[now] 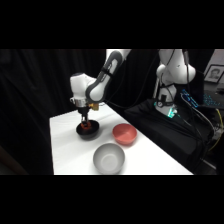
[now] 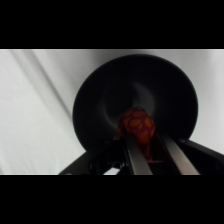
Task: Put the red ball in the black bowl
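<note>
The glossy black bowl (image 1: 88, 132) stands on the white table, left of the other two bowls. My gripper (image 1: 85, 123) comes straight down into it. In the wrist view the black bowl (image 2: 110, 95) fills the middle of the picture. The red ball (image 2: 135, 123), bumpy and red-orange, sits between my fingertips just above the bowl's floor. My gripper (image 2: 143, 136) is opening around the ball. In the side view the red ball (image 1: 86, 127) shows only as a small red spot at the fingertips, inside the bowl's rim.
A dull-red bowl (image 1: 124, 134) stands to the right of the black bowl. A grey bowl (image 1: 108, 158) sits nearer the table's front edge. Black cloth and equipment lie off the table (image 1: 65, 150) at the right.
</note>
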